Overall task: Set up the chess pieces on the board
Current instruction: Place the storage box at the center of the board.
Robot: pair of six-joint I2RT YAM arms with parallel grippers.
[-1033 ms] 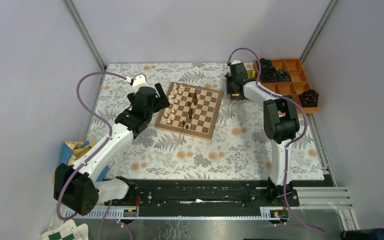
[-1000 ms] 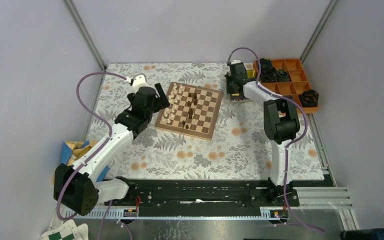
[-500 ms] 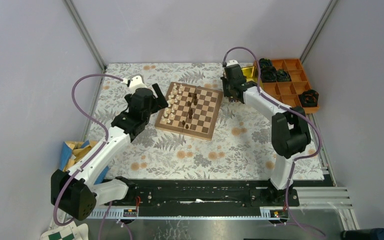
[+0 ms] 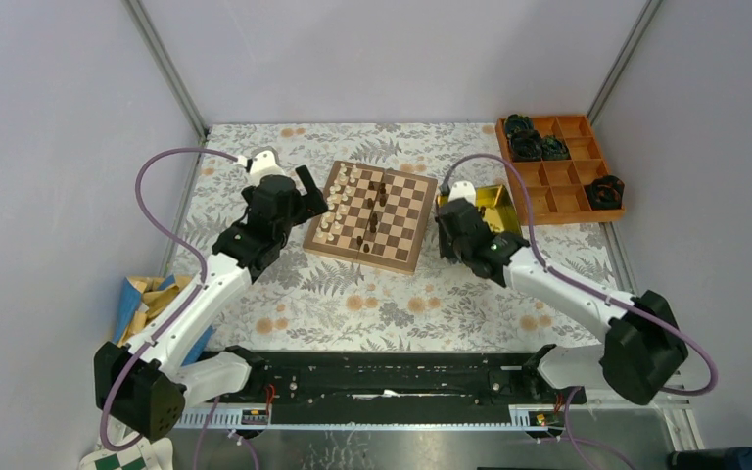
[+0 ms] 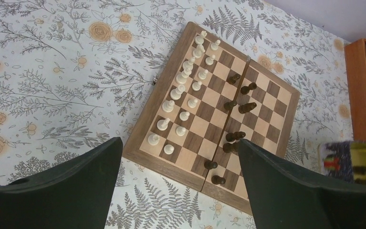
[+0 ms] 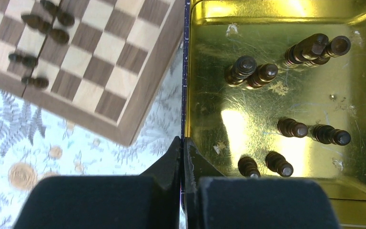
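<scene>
The board [image 4: 406,211] lies mid-table. Cream chess pieces [image 5: 186,90] stand in two rows on its left side. Dark pieces [image 5: 236,107] are scattered along its centre fold, all standing upright. My left gripper [image 5: 178,143] hovers open above the board's near-left corner, also seen from above [image 4: 313,193]. My right gripper [image 6: 182,143] is shut on the left wall of a shiny yellow tin [image 6: 248,43], which holds several dark pieces [image 6: 250,74]. That tin [image 4: 494,201] sits just right of the board, with the right gripper [image 4: 458,217] at its board-side wall.
An orange compartment tray [image 4: 563,171] with black gear-like lumps [image 4: 534,142] stands at the back right. Blue and wooden bits [image 4: 147,299] lie at the left edge. A green-and-white checkered sheet [image 4: 127,455] shows at the bottom left. Grey walls enclose the table.
The right arm has swung from the back right towards the near side, dragging the yellow tin to beside the board's right edge. The left arm shifted slightly and stayed open.
</scene>
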